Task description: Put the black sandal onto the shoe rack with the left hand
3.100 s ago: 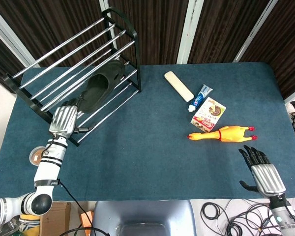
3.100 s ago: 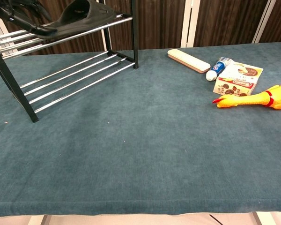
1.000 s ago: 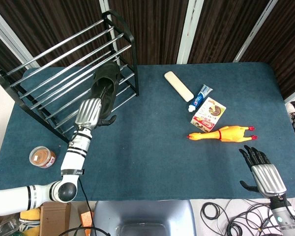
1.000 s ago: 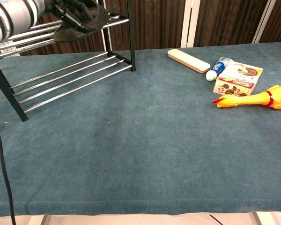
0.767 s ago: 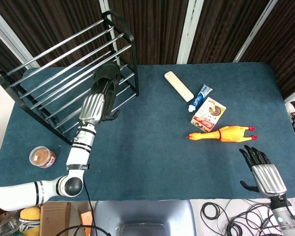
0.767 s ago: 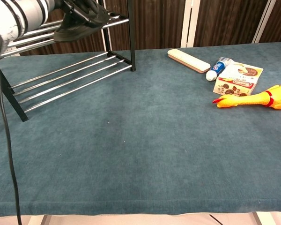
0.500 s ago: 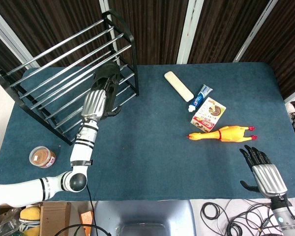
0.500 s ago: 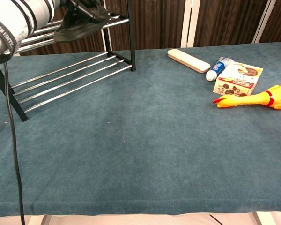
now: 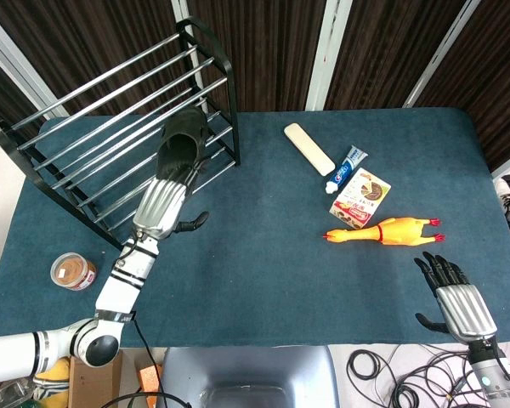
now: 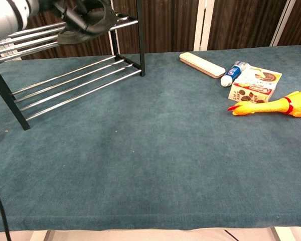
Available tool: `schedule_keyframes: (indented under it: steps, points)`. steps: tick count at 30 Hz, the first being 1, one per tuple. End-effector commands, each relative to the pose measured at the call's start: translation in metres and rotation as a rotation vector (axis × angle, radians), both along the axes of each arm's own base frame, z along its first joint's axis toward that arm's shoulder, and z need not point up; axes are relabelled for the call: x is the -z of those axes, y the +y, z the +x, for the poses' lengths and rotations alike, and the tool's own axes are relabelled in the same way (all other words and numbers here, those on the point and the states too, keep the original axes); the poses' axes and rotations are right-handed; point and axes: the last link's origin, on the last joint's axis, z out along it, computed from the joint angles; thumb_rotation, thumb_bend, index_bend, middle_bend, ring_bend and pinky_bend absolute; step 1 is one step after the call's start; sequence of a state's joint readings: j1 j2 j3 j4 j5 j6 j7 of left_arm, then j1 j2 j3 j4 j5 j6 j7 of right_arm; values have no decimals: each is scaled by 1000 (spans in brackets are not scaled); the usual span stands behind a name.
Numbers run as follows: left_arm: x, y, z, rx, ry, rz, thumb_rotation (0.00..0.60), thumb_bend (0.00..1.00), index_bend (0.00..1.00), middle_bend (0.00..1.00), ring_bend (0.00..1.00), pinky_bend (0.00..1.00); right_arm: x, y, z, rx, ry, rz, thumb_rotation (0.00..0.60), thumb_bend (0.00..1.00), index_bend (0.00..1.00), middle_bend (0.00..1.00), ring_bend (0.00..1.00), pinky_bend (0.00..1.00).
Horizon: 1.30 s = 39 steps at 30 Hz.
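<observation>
Left hand (image 9: 161, 206) of mine sits at the front edge of the shoe rack (image 9: 85, 102), silver back up, thumb sticking out to the side over the blue desk (image 9: 255, 229); fingers reach toward the heel of the black sandal (image 9: 181, 151), but whether they grip it or just touch it I cannot tell from above, and the chest view only shows dark fingers curled around the sandal's near end (image 10: 85, 22), too cropped to settle it. Sandal lies on the rack's upper tier, lengthwise across the rails, toe toward the rack's right end post. Far left on the desk, near its front corner, a small round tin (image 9: 71, 271) with a brown top sits beside my left forearm. Moving right, middle of the desk is bare cloth. Further right, a cream-coloured bar (image 9: 308, 148) lies at an angle, then a blue-and-white tube (image 9: 345, 168) just beside it, its cap end touching or nearly touching a snack box (image 9: 361, 198). Yellow rubber chicken (image 9: 388, 230) lies just in front of the box, red beak pointing left. Far right, my right hand (image 9: 456, 297) hovers over the desk's front corner, fingers apart and straight, holding nothing.
</observation>
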State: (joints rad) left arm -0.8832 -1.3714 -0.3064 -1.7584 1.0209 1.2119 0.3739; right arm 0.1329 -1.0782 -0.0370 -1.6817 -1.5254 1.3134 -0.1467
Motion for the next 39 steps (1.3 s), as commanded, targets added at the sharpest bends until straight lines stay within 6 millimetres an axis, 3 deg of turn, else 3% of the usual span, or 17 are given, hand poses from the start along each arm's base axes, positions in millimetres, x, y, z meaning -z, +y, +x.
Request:
schedule_keyframes:
  steps: [1,7,21,39]
  points:
    - [8,1,-20,5,86,56,583,258,113,264,209,296,1,1,0,-2,1,4,600,127,0,0,0,133]
    - [15,10,-26,24,95,119,575,232,137,271,220,297,-1,1,0,-4,-4,0,600,128,0,0,0,133]
    - [4,23,-40,16,129,205,584,229,166,305,251,297,-1,0,0,-1,-3,-2,600,127,0,0,0,133]
    - [11,41,-35,-1,111,226,587,238,181,308,252,297,-3,0,0,0,-7,-8,600,128,0,0,0,133]
